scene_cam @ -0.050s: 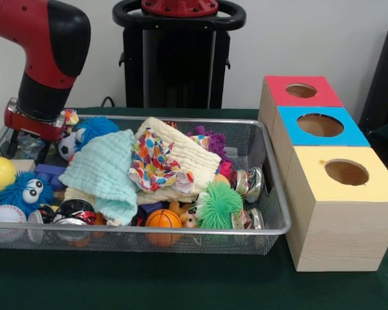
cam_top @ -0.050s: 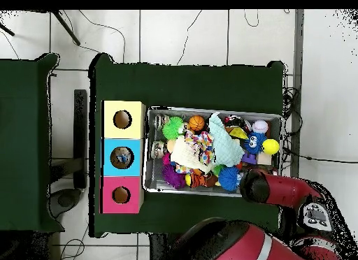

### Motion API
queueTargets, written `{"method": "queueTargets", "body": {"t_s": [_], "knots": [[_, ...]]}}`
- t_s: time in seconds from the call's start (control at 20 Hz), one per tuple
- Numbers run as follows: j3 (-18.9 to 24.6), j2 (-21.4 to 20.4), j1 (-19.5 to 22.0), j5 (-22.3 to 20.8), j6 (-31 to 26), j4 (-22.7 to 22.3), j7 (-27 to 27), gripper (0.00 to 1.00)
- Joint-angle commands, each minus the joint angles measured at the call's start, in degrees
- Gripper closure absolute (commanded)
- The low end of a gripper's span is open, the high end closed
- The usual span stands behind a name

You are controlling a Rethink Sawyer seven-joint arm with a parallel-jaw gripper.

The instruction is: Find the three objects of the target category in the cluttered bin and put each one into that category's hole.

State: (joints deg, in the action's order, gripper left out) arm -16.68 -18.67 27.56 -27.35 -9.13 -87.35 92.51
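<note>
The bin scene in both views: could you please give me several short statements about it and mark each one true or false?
1. The wire bin sits on a green table. True.
2. The three boxes each have a square hole. False: the holes in the red box, blue box and yellow box are round.
3. A mint-green cloth lies over toys in the bin. True.
4. The orange basketball lies inside the yellow box. False: it lies in the bin.
5. The end effector hangs above the boxes. False: it is over the bin's end farthest from them.

3 boxes [scene_cam @ -0.050s: 323, 161] (holed), 1 bin [scene_cam @ -0.050s: 271, 194]
</note>
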Motion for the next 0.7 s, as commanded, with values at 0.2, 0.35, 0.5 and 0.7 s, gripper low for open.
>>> {"method": "queueTargets", "body": {"t_s": [0.2,0.35,0.5,0.7], "knots": [[9.24,-1.84,5.04,-4.44,-6.34,-6.24,-4.13,0.00],[11.44,-6.96,6.73,-3.97,-10.84,-10.25,-6.94,0.00],[12.62,-11.24,7.53,-3.42,-14.82,-12.90,-8.78,0.00],[14.12,-13.65,8.37,-2.98,-18.63,-13.69,-10.07,0.00]]}}
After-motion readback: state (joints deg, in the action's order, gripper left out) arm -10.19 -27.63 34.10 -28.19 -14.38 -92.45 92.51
